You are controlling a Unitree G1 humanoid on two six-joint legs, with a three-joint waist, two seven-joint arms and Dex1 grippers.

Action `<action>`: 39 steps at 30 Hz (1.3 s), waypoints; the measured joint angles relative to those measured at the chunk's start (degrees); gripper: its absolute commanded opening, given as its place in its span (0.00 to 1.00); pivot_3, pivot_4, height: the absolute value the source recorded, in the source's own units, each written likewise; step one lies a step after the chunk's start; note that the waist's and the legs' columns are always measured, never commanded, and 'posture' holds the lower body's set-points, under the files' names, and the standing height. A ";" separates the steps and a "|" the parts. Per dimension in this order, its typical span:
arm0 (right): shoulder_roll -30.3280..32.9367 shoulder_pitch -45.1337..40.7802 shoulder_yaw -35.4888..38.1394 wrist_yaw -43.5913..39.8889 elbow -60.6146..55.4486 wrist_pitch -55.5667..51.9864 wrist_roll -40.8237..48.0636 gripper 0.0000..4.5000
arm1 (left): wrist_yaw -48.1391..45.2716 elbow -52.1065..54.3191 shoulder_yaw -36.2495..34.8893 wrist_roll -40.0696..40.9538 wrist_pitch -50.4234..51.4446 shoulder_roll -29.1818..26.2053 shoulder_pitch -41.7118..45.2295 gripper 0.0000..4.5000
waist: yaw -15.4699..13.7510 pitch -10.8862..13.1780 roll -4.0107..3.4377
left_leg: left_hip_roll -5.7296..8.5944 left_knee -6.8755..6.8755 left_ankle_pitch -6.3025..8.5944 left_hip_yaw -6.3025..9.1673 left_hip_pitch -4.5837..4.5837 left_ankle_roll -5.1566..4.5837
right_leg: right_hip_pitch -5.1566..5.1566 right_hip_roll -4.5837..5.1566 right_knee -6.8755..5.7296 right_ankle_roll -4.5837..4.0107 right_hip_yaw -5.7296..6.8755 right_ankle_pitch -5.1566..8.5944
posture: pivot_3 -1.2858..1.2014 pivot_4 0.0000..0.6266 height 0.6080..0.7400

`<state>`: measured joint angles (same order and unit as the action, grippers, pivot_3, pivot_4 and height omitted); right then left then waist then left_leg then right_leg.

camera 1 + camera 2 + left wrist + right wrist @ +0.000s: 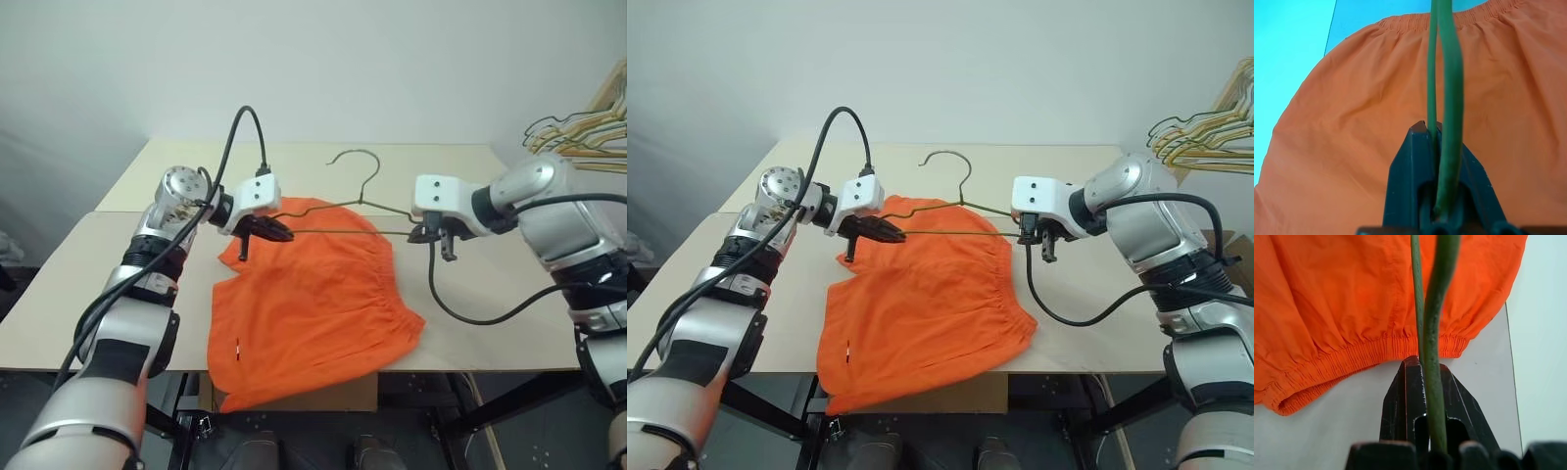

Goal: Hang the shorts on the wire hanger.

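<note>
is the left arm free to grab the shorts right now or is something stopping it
Probably not yet. The left pincer is shut on one end of the wire hanger, held just above the shorts, and the right pincer grips the other end. The shorts lie directly beneath, so letting go would likely free the way.

You've got the wire hanger [955, 211] pinched at both ends, left gripper [890, 233] and right gripper [1031, 235] clamped on it, held above the shorts [921, 313], which lie flat on the table [1097, 294]. Spare hangers [1205, 137] sit far right.

Plain white wall [392, 59], light wooden table [490, 323], dark floor [20, 294]
</note>
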<state>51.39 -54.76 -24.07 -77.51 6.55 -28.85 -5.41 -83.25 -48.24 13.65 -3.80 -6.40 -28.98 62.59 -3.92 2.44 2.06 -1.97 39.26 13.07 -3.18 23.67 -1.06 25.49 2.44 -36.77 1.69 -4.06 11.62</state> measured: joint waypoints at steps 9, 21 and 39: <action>8.80 17.93 10.00 -1.27 -12.07 -12.03 8.01 0.00 | 3.74 -5.08 -5.87 4.18 -5.02 0.24 1.60 0.75 | -1.08 0.00 0.01 | 0.00 0.12 0.01 0.07 0.09 0.00 | -0.02 0.02 0.02 0.01 0.05 0.00 | 0.57 0.00 1.00; 8.28 38.67 31.49 10.62 -13.99 -52.46 23.87 0.00 | 0.22 30.22 -12.32 23.33 13.74 0.76 -16.40 0.99 | -1.14 -0.06 -0.08 | -0.09 0.55 0.00 0.04 -0.42 0.01 | -0.47 -0.03 -0.24 0.06 0.02 0.33 | 0.57 0.00 1.00; 10.14 38.02 25.65 12.35 -1.22 -59.88 37.30 0.00 | 3.78 46.53 -11.45 28.38 23.40 -3.19 -24.76 0.99 | -0.31 -0.09 -0.14 | -0.05 0.52 0.00 0.13 -0.51 -0.01 | -0.67 -0.03 -0.06 0.15 0.02 0.35 | 0.59 0.00 1.00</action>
<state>61.53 -16.74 1.58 -65.15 5.33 -88.72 31.89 -79.47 -1.71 2.20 24.58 17.00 -32.18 37.83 -4.23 2.35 1.92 -2.03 39.78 13.07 -3.04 23.16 -1.07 24.82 2.41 -36.83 1.84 -4.04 11.96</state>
